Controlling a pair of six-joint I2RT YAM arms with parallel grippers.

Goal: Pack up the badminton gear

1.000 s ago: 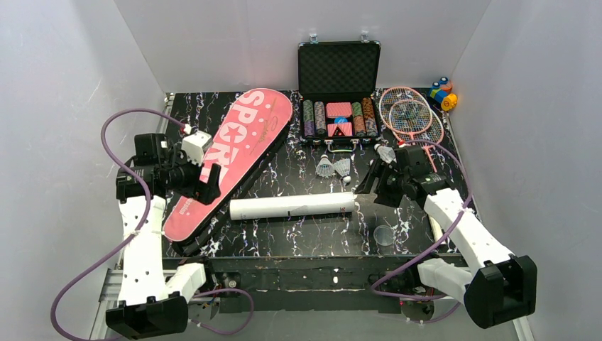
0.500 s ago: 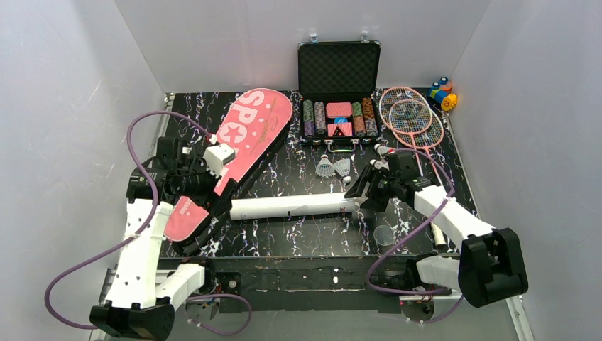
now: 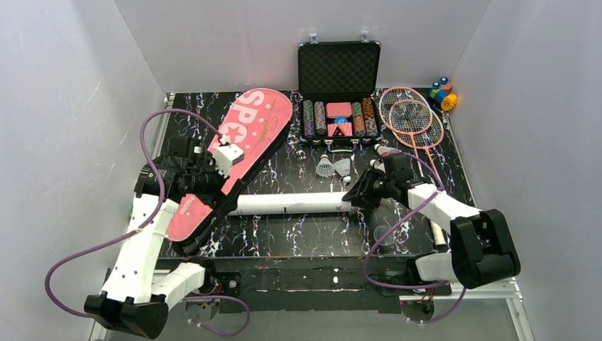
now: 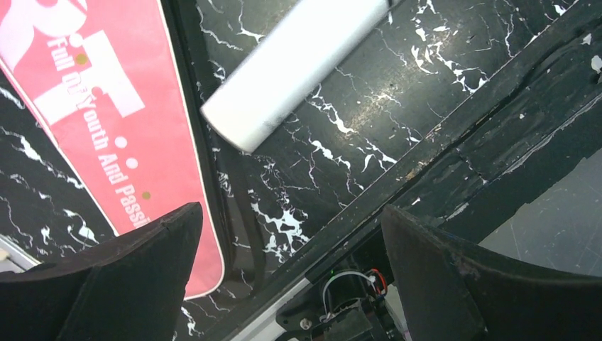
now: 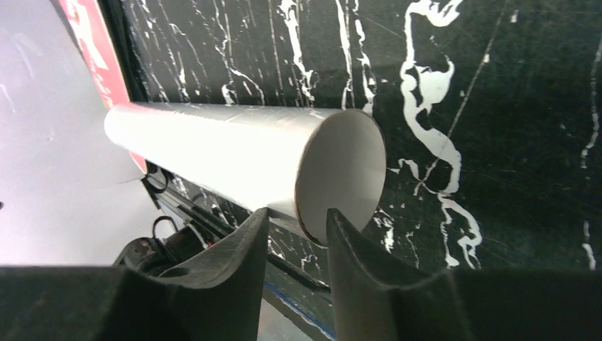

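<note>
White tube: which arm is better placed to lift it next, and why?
Right. The right gripper straddles the end rim of the white tube; the left gripper hangs wide open beside the pink bag, clear of the tube's other end.

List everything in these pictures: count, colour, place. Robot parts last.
bag: one, pink, racket-shaped, lying slantwise at left
tube: one, white, lying across the middle
case: one, black, open, back centre
chips: several stacks, mixed colours, inside the case
shuttlecocks: two clearly seen, white, between case and tube
rackets: two, pink frames, overlapped at back right
toy blocks: small cluster, blue, orange, yellow, back right corner
table: one, black with white veins
left gripper: black, open, near the tube's left end, beside the bag
right gripper: black, fingers either side of the tube's right-end rim
</note>
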